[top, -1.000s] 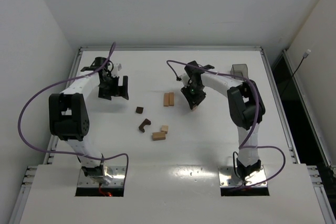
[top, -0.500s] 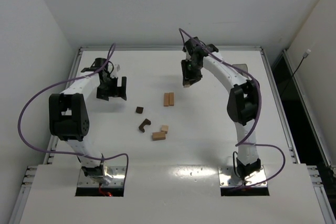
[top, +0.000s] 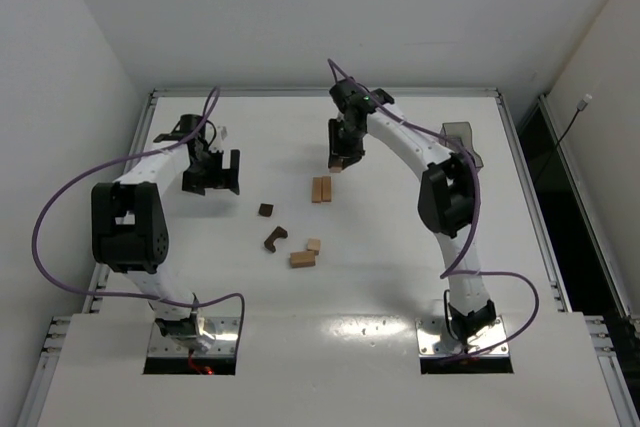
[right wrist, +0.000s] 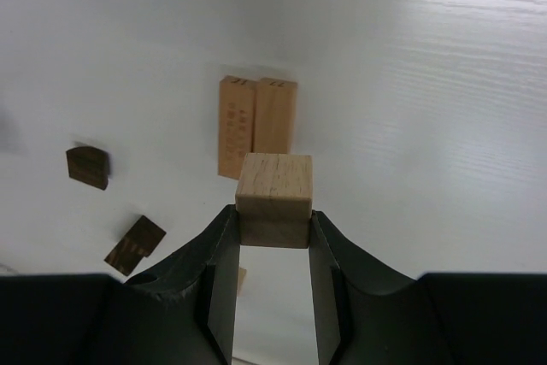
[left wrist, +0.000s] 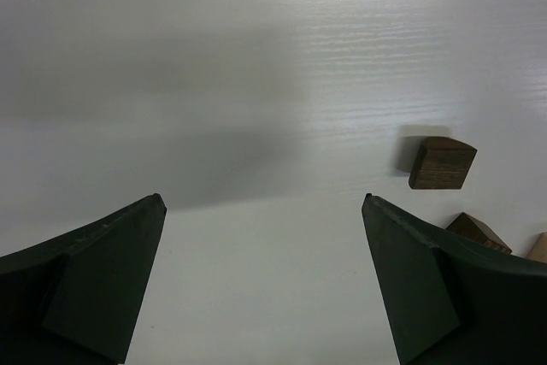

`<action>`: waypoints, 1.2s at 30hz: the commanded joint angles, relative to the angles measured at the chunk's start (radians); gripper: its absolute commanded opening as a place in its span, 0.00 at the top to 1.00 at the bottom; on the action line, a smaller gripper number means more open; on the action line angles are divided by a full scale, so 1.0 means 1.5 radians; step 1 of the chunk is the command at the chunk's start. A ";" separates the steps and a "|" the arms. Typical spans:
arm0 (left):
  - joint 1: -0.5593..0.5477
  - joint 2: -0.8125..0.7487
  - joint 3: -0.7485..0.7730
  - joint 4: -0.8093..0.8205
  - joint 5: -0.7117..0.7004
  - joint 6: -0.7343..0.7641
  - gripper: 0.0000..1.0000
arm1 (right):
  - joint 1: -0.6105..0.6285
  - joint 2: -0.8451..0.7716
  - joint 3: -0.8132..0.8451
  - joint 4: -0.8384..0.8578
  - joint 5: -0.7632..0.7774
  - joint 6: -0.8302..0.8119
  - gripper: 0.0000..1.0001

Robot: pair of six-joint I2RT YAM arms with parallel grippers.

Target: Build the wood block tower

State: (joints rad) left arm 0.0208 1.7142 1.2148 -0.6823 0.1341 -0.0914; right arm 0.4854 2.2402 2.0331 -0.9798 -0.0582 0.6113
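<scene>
My right pincer (top: 338, 161) grips a tan cube (right wrist: 273, 187) at upper centre of the overhead frame, just beside two paired tan bars (top: 321, 189). My left pincer (left wrist: 262, 203) gapes wide at upper left, with a dark cube (left wrist: 440, 162) to its right on the bench (left wrist: 256, 40).

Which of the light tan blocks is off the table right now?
The tan cube, clamped in the right gripper and held in the air near the pair of tan bars. Every other light block lies on the table.
</scene>
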 commanded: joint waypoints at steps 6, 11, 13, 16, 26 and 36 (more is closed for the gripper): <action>-0.001 -0.025 0.000 0.017 0.004 -0.010 0.00 | 0.050 0.015 0.040 0.012 0.020 0.026 1.00; -0.001 -0.019 0.006 0.017 0.010 -0.016 0.00 | 0.056 0.028 0.033 0.012 0.028 0.026 1.00; -0.001 -0.019 0.006 0.017 0.010 -0.016 0.00 | 0.056 0.035 0.033 0.012 0.029 0.026 1.00; -0.001 -0.019 0.006 0.017 0.010 -0.016 0.00 | 0.056 0.051 0.040 0.012 0.029 0.026 1.00; -0.001 -0.019 0.006 0.017 0.004 -0.016 0.00 | 0.056 0.088 0.074 0.025 0.022 0.026 1.00; -0.001 -0.007 0.012 0.017 0.004 -0.016 0.00 | 0.050 0.108 0.088 0.025 0.038 0.026 1.00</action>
State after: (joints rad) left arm 0.0208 1.7111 1.2076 -0.6708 0.1345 -0.0998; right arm 0.5652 2.3810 2.1223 -0.9546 -0.0235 0.6300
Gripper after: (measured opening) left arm 0.996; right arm 0.287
